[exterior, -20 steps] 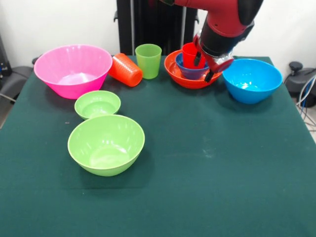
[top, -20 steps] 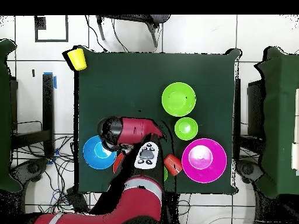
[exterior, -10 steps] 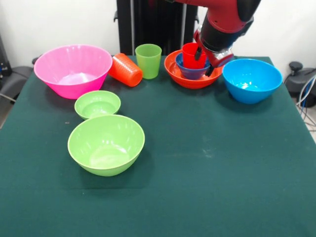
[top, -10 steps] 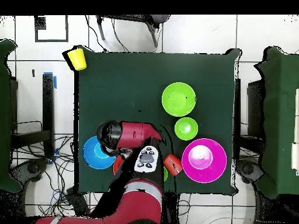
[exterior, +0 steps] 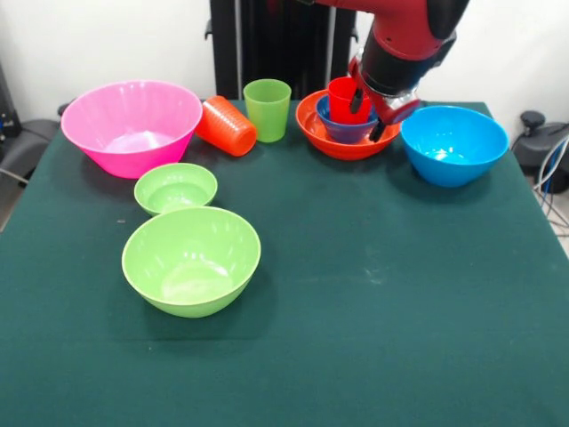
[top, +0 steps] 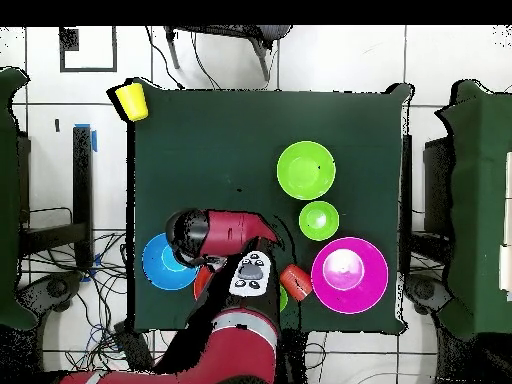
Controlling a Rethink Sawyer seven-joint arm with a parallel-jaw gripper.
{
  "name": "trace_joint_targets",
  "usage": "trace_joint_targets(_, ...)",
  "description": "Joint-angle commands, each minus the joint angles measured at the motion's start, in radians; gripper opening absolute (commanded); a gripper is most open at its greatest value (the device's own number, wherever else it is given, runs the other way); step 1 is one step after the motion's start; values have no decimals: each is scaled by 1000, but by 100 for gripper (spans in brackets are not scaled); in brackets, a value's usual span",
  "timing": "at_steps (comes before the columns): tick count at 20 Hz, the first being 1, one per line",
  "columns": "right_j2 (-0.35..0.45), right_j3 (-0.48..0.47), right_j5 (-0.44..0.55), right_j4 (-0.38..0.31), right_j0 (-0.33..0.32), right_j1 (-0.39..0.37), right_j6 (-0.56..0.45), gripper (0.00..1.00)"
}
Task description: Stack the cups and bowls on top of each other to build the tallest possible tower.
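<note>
Barely shifted since 0.5 s ago: gripper [exterior: 366, 113] over wide orange bowl [exterior: 322, 133] | fingers open, beside red cup [exterior: 342, 96], not clamped | table's [exterior: 400, 302] near half open

the red and black arm [top: 225, 300] reaches over the green table [top: 210, 140], covering most of what lies under it. relative to the huge pink bowl [top: 349, 275]: the small green bowl [top: 319, 220] sits just above it, the large green bowl [top: 306, 170] beyond that, the orange cup [top: 296, 282] just left, the blue bowl [top: 163, 262] far left, the yellow cup [top: 131, 99] off the table's far corner
</note>
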Motion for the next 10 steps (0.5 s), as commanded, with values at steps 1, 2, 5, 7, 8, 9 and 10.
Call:
trace_joint_targets(1, 115, 55, -218, -34, 21, 27, 9, 100)
trace_joint_targets(2, 116, 60, -244, -32, 24, 30, 17, 100)
trace_joint_targets(5, 124, 73, -362, -29, 24, 52, 40, 100)
trace_joint_targets(7, 129, 85, -429, -29, 20, 60, 48, 100)
trace_joint_targets(8, 128, 87, -449, -30, 22, 64, 49, 100)
trace_joint_targets(9, 127, 85, -461, -30, 21, 68, 47, 100)
trace_joint_targets(10, 126, 86, -459, -27, 24, 67, 46, 100)
